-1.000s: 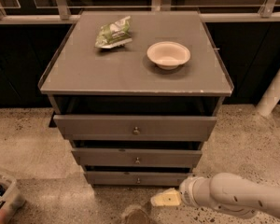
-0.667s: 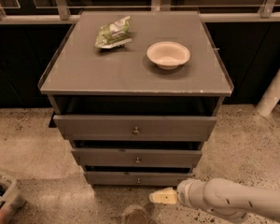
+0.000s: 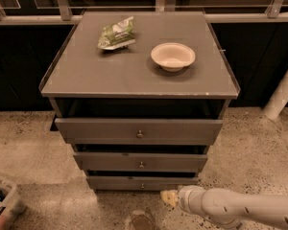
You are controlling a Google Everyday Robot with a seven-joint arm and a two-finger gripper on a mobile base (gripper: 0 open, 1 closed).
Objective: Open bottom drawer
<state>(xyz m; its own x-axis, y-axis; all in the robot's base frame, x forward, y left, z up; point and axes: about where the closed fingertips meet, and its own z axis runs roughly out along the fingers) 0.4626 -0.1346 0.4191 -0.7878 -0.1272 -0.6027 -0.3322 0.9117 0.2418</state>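
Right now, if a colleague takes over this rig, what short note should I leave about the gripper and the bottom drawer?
The gripper is low in front of the cabinet, below and to the right of the knob of the bottom drawer, and is not touching it.
The bottom drawer is the lowest of three; its front looks barely out, if at all.
Done: nothing on the drawer yet.
Left: reach the knob, grasp it, pull the drawer out.
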